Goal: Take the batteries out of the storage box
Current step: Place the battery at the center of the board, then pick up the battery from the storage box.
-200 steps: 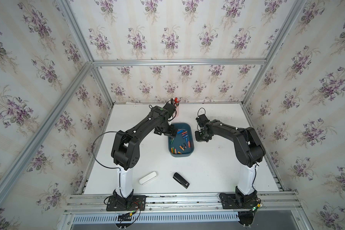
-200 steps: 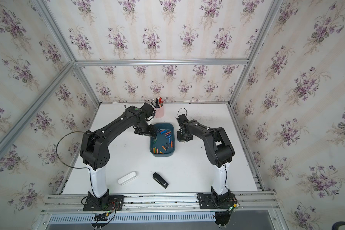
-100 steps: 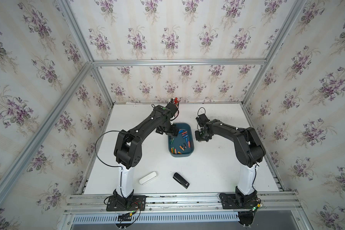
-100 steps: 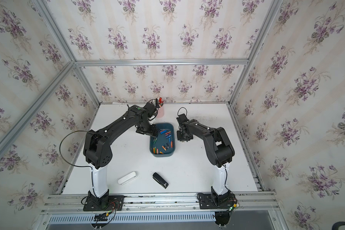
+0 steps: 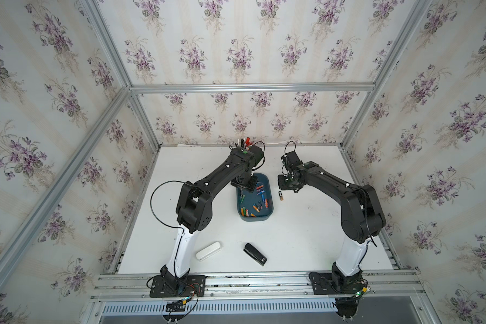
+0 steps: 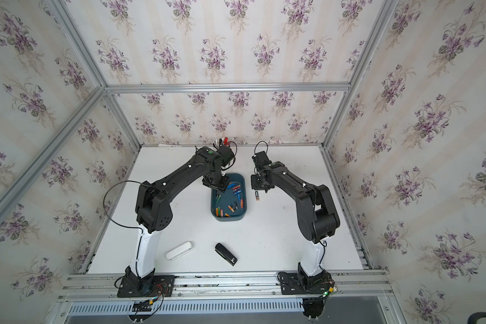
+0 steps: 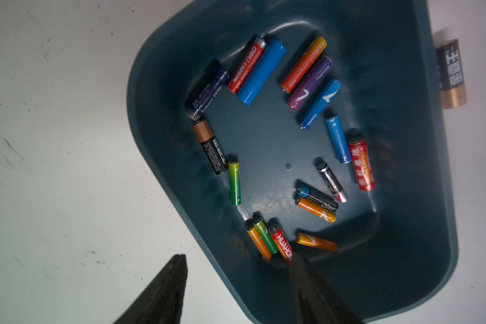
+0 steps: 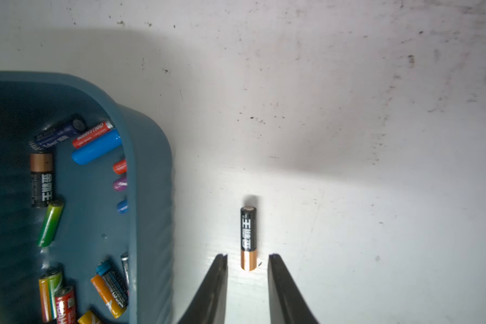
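The storage box (image 5: pixel 257 219) (image 6: pixel 230 220) is a dark teal tray in mid-table, with several batteries (image 7: pixel 265 70) (image 5: pixel 257 207) of many colours lying loose in it. My left gripper (image 7: pixel 237 257) hangs open over the box's far left corner. It hovers above the wall, with neither finger (image 7: pixel 296 262) down inside the box. A black-and-copper battery (image 8: pixel 248 238) (image 5: pixel 280 195) (image 6: pixel 256 195) lies on the table right of the box. My right gripper (image 8: pixel 247 255) is part open above the table, clear of the battery.
A pen cup (image 5: pixel 246 141) stands at the back, half hidden behind the left arm. A white case (image 5: pixel 208 251) and a black stapler (image 5: pixel 255 254) lie near the front edge. Metal frame rails border the table.
The left gripper has shifted over the box's far corner and its jaws have narrowed. The right jaws have parted a little and risen, leaving the battery on the table.
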{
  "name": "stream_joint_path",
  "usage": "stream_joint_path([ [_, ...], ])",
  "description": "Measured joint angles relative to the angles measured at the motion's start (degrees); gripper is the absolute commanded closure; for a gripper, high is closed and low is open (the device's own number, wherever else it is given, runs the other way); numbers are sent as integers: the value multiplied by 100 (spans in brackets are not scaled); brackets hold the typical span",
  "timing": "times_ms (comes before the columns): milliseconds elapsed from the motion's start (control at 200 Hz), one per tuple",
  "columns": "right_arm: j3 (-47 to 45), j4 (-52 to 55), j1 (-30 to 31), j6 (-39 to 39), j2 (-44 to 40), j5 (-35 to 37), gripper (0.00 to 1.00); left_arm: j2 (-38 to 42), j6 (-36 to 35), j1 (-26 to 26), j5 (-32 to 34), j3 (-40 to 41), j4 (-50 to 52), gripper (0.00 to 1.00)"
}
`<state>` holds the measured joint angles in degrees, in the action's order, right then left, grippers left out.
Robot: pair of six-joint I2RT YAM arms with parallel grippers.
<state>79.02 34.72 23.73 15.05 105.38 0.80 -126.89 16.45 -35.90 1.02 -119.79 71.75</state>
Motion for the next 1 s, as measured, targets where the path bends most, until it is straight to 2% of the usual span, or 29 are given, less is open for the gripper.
stream_joint_path([
  [180, -96, 87, -223, -7, -208, -2, 69, -520, 2, -162, 243, -481, 223, 60],
  [290, -140, 142, -317, -31, -286, -4, 70, -824, 9, -216, 382, -693, 317, 65],
  [575, -212, 153, -391, -70, -341, -44, 70, -1224, 48, -219, 673, -737, 505, 65],
  [999, -214, 177, -446, -138, -378, -46, 70, -1506, 46, -223, 702, -758, 507, 66],
])
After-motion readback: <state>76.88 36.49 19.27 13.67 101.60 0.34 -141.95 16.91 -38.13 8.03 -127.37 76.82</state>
